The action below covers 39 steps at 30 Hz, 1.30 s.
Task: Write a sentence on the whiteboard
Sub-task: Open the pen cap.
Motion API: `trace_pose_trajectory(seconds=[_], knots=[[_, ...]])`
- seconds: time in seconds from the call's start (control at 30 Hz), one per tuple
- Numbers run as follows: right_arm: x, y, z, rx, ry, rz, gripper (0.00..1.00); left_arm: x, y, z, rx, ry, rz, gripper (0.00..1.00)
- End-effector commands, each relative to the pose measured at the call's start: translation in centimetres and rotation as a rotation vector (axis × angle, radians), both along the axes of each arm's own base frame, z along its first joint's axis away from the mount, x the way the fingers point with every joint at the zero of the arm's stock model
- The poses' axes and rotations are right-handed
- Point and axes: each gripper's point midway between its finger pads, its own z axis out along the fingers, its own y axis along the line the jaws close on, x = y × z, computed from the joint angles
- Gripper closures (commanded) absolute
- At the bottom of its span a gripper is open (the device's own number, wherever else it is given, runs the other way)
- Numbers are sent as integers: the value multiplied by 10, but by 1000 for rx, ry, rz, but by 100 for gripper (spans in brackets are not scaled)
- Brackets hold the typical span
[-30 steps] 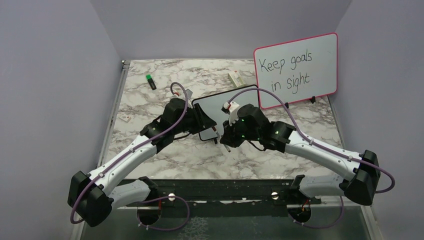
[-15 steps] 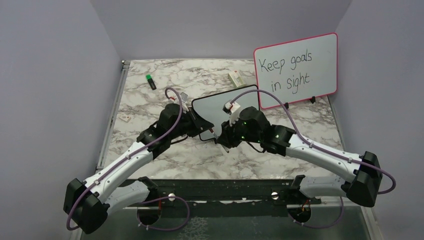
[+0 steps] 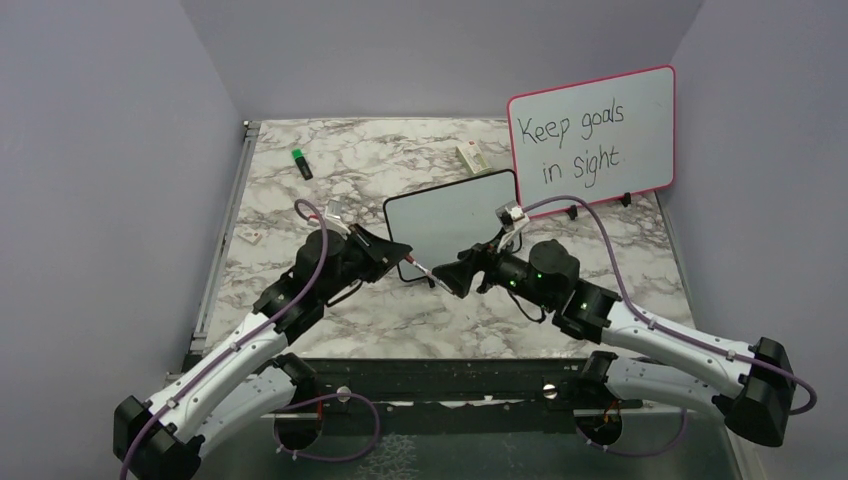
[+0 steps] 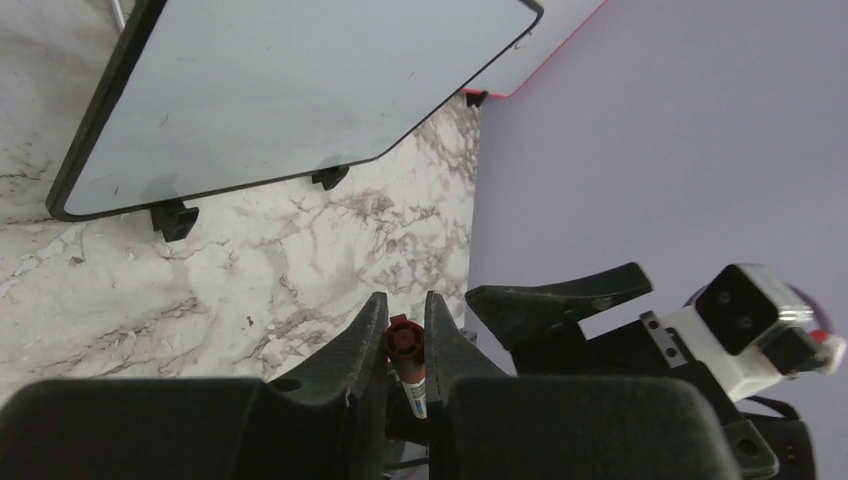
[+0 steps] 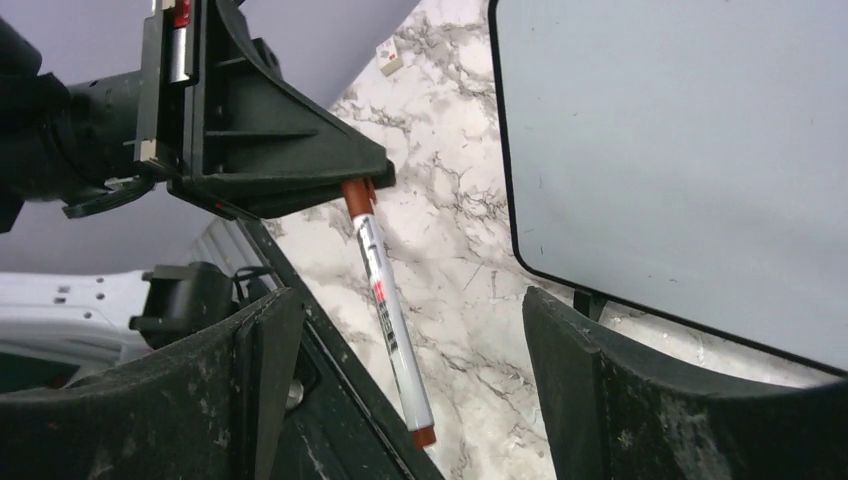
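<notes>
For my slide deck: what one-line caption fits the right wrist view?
Left gripper holds the marker between the open right fingers, beside the blank whiteboard.

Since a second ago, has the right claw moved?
Yes. The right claw has drawn back to the right, off the small whiteboard's lower part.

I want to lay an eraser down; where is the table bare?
Free: between the green marker and the small white box, and near the table's front edge. Crowded: left claw and right claw, close together by the black-framed whiteboard.
</notes>
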Motion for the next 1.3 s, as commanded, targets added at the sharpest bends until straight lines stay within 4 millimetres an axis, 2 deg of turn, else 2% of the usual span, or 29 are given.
trace_pose_trajectory(seconds=[0.0,0.07,0.2,0.4,0.63,1.0,1.27], knots=[[7,-5,21,210,0,-94,10,10,13,17,-100,-12,129,100],[3,-4,18,239,15,-78,1,11,14,20,-130,-8,145,100],[1,-2,11,266,77,-81,0,12,17,23,-168,0,171,100],[3,3,13,358,117,-86,9,14,18,25,-225,25,202,100],[8,16,9,378,155,-79,19,15,13,27,-253,40,191,100],[4,27,22,451,152,-20,34,11,5,20,-287,87,159,100],[2,31,21,452,166,2,51,10,2,20,-288,93,142,100]])
